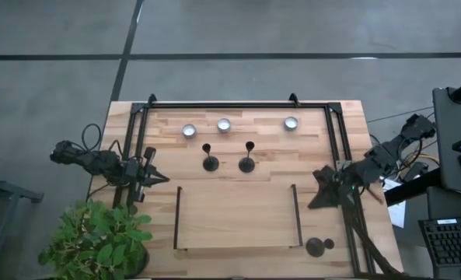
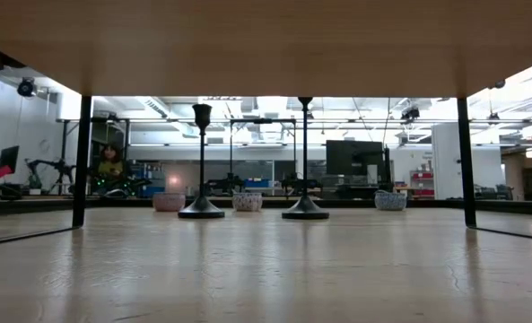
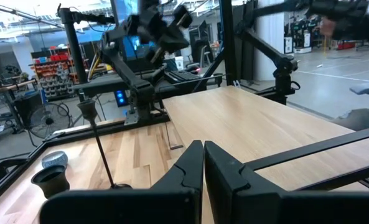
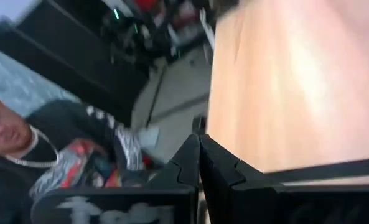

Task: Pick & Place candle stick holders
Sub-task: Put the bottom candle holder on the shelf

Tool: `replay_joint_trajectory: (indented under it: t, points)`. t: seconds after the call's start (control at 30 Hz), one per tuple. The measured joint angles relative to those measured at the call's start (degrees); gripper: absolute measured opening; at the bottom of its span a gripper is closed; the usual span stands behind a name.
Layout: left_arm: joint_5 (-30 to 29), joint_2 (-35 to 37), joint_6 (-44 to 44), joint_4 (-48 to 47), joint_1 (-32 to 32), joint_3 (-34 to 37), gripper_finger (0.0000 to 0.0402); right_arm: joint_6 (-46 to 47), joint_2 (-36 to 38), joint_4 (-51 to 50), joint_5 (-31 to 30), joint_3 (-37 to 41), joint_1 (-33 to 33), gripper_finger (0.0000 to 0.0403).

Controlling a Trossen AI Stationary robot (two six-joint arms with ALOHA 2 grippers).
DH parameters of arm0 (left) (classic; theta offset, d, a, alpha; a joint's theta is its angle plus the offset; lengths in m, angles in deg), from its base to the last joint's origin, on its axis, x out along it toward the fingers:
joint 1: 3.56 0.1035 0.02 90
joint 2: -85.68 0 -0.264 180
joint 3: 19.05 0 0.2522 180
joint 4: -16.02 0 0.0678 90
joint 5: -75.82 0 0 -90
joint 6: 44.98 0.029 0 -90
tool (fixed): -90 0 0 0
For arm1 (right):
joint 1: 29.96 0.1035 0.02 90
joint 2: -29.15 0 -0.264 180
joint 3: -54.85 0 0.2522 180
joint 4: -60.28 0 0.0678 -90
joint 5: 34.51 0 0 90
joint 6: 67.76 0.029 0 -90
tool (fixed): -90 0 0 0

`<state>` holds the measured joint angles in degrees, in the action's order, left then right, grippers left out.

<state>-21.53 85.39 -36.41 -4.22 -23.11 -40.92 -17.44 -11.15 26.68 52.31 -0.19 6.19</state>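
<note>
The big wooden table (image 1: pixel 238 218) has a thin black frame (image 1: pixel 238 104) around it. The left arm waits and the right arm moves, both at the sides, out of the way, so the middle is free for moving things. The left gripper (image 1: pixel 162 179) sits at the left edge with its fingers pressed together, holding nothing. The right gripper (image 1: pixel 317 201) is at the right edge, shut tight too, and empty. Two candle holders (image 1: pixel 210 159) stand up straight side by side near the middle, just in front of three little silver cups (image 1: pixel 224 125) in a row. A third candle holder (image 1: pixel 317 247) stands at the near right corner, well apart, so it may need picking up.
</note>
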Motion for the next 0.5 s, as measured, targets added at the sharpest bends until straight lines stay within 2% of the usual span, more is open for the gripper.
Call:
replay_joint_trajectory:
  t: [0.13,0.33,0.5]
  points:
    - [0.00,-0.02,0.00,0.00,0.00,0.01,0.0012,5.64,-9.17,-6.05,0.02,-10.39,4.77,0.0008]
    - [-0.01,0.00,0.00,0.00,0.00,0.01,0.0012,16.61,-22.20,-18.34,-3.02,-24.19,10.65,0.0008]
    - [-0.01,-0.02,0.01,0.01,0.00,0.01,0.0012,19.48,-32.06,-19.93,-3.02,-32.51,14.32,0.0009]
